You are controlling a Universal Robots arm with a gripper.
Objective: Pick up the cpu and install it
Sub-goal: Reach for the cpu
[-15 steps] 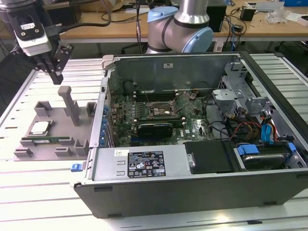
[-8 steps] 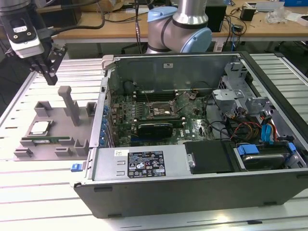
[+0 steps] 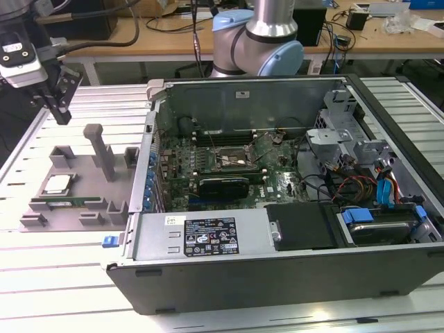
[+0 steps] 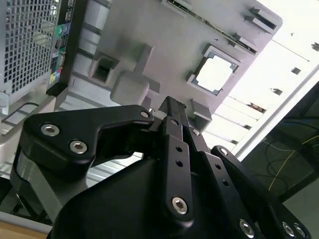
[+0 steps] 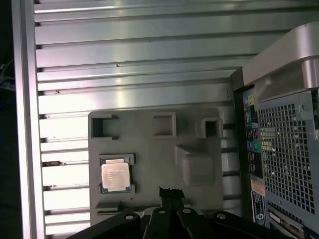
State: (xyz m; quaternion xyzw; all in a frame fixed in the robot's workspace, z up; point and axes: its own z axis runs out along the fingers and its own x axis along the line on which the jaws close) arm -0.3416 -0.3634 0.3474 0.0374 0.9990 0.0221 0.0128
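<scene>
I see the cpu (image 3: 57, 184) lying flat in a pocket of the grey tray (image 3: 84, 177) on the counter (image 3: 55, 291), beside the open computer case (image 3: 208, 236). The jaws hang in the air well apart from the cpu, pressed together and holding nothing.

A slatted aluminium table (image 3: 62, 291) spans the scene, and its ribs catch bright glare, strongest toward the exterior view's lower left. Behind it stands a wooden workbench (image 3: 388, 38) strewn with dark cables (image 3: 166, 24). In the second wrist view, dark floor (image 4: 284, 174) lies past the table's edge.
</scene>
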